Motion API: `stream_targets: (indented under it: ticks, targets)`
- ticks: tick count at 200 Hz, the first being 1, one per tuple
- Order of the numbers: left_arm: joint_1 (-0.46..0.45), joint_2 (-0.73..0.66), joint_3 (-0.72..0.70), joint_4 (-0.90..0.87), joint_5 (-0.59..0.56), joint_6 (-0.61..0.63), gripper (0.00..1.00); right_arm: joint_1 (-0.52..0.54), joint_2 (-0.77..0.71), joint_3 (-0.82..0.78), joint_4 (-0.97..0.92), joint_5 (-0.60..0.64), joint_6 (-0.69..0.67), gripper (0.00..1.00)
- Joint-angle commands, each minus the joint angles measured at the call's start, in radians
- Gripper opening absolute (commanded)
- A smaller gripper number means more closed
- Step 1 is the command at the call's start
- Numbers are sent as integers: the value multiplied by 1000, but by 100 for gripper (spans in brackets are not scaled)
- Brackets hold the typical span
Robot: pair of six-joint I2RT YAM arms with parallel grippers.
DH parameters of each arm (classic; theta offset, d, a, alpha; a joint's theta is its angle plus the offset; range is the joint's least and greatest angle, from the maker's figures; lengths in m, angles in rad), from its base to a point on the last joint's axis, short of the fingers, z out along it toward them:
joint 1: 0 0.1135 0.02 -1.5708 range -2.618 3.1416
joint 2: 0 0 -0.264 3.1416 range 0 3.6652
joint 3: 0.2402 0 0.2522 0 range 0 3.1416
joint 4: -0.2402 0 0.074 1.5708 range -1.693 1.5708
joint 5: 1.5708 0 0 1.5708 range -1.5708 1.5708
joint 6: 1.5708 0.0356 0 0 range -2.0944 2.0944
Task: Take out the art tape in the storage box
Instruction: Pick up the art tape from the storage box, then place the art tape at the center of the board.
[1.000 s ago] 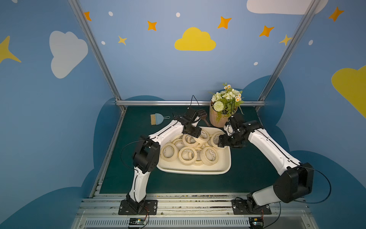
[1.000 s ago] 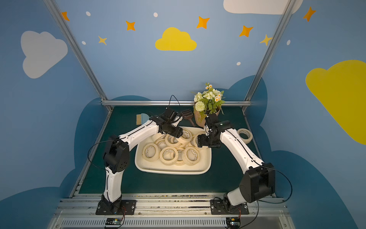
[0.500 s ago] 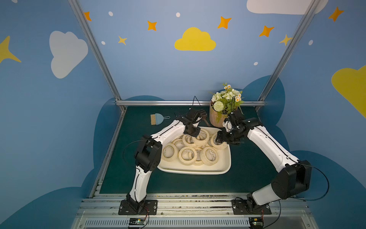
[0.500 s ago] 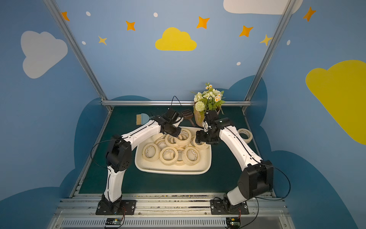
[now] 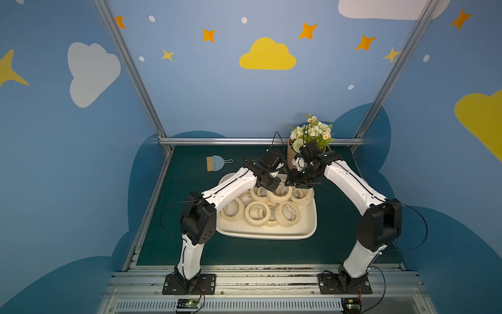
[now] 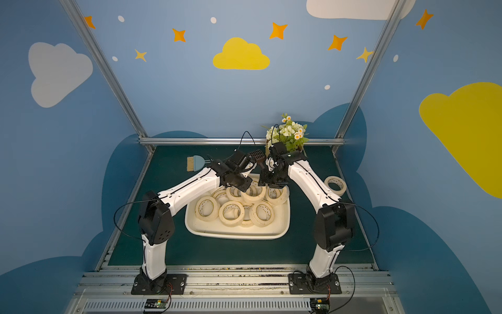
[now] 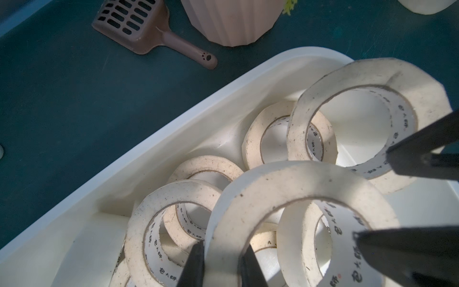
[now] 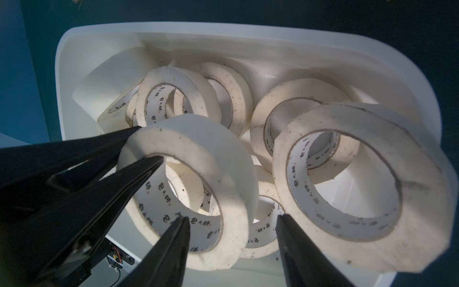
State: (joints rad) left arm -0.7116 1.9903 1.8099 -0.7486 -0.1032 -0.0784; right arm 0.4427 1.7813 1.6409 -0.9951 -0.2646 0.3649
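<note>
The art tape (image 5: 270, 213) lies in a pile inside the storage box (image 5: 308, 220). The box sits in the middle of the green table (image 5: 190, 217). The rolls are cream rings with small dark print inside. Some lie flat and some lean on each other.

One more roll, the loose roll (image 6: 341, 191), lies out on the table to the right of the box.

The left gripper (image 7: 221, 248) is at the far side of the box. It is pinched tight on the wall of the top roll (image 7: 285, 181), with one finger inside the ring and one outside. This roll is tilted and sits on top of the others.

The right gripper (image 8: 232, 218) is just beside it, over the far right part of the box. Its fingers stand apart and pinch nothing. One finger points at the hole of the top roll. The other is by the next roll to the right. I cannot tell if they touch the tape.

A tan flower pot (image 7: 231, 22) with white flowers stands just behind the box. A brown scoop (image 7: 139, 27) lies to the left of the pot. A small blue brush (image 5: 216, 163) lies at the far left of the table.
</note>
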Motion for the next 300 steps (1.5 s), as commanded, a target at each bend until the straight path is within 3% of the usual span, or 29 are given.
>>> stream_targets:
  ticks: [1, 14, 69, 80, 95, 109, 118, 126, 153, 178, 200, 228, 256, 300]
  targets:
    - [2, -43, 14, 17, -4, -2, 4, 15, 29, 33, -7, -22, 14, 60]
    - [0, -53, 12, 18, 0, -2, 4, 15, 45, 32, -7, -19, 17, 54]
    - [-3, -133, -78, 111, 75, -25, 8, 14, 55, 52, -2, 12, 12, 1]
    - [-3, -155, -107, 148, 101, -26, 11, 11, 50, 56, -3, 22, 10, 0]
    - [-3, -185, -141, 190, 130, -24, 31, 4, 40, 67, -13, 29, 5, 0]
    - [-2, -216, -169, 221, 150, -11, 71, -5, 29, 84, -37, 40, -6, 0]
    - [-2, -241, -190, 239, 156, -3, 89, -11, 22, 93, -55, 52, -14, 0]
    - [-2, -267, -210, 261, 152, 4, 100, -19, 13, 97, -72, 61, -23, 0]
    - [10, -376, -293, 320, 102, 17, 100, -89, -56, 67, -125, 76, -48, 0]
    - [85, -446, -354, 298, 100, 16, 100, -201, -160, 20, -193, 122, -85, 0]
    - [176, -470, -435, 284, 111, 13, 97, -319, -247, -26, -251, 195, -125, 0]
    - [223, -455, -513, 287, 52, 52, 89, -481, -316, -123, -242, 290, -156, 0]
    - [242, -416, -551, 310, 75, 52, 86, -618, -267, -163, -193, 251, -156, 0]
    - [244, -367, -550, 314, 109, 44, 92, -659, 39, 26, -192, 206, -156, 0]
